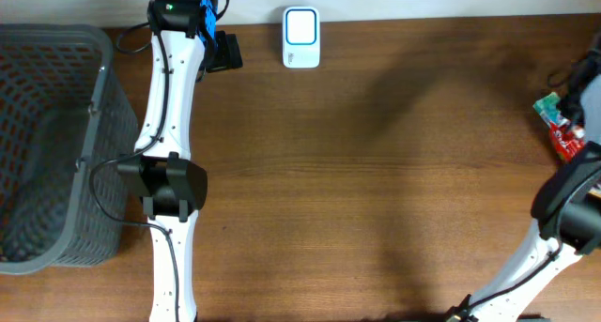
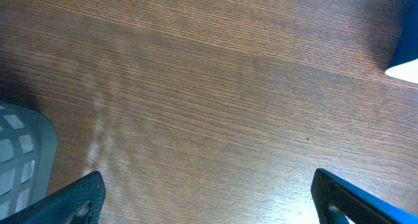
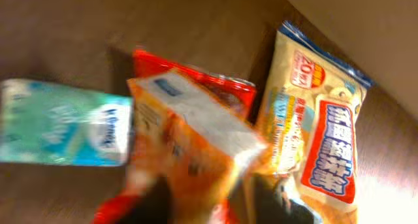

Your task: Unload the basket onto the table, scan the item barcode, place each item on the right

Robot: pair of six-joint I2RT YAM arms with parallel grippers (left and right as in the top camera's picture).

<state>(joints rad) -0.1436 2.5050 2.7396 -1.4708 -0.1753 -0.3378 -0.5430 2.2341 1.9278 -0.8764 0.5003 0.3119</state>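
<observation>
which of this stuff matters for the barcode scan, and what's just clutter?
Job: white scanner; orange box, probably the item.
Lying about for now: grey basket; teal pack; red pack; yellow wipes pack.

Overhead view: the basket (image 1: 56,144) is cropped by the left edge and the left arm (image 1: 174,219) by the bottom edge. The right gripper (image 1: 573,101) and the packets (image 1: 562,130) beside it are cropped by the right edge, and whether its jaws are parted cannot be told. Left wrist view: only the fingertips (image 2: 81,198) of the left gripper (image 2: 212,201) enter, at the lower corners; a white-and-blue object (image 2: 406,54) at the right edge is too cropped to identify. Right wrist view: blur smears the orange box (image 3: 196,142), leaving its print unreadable, and the box hides most of a red packet (image 3: 202,80). A green-white pack (image 3: 62,123) runs off the left edge, and a yellow pack (image 3: 313,126) is cut at the bottom.
</observation>
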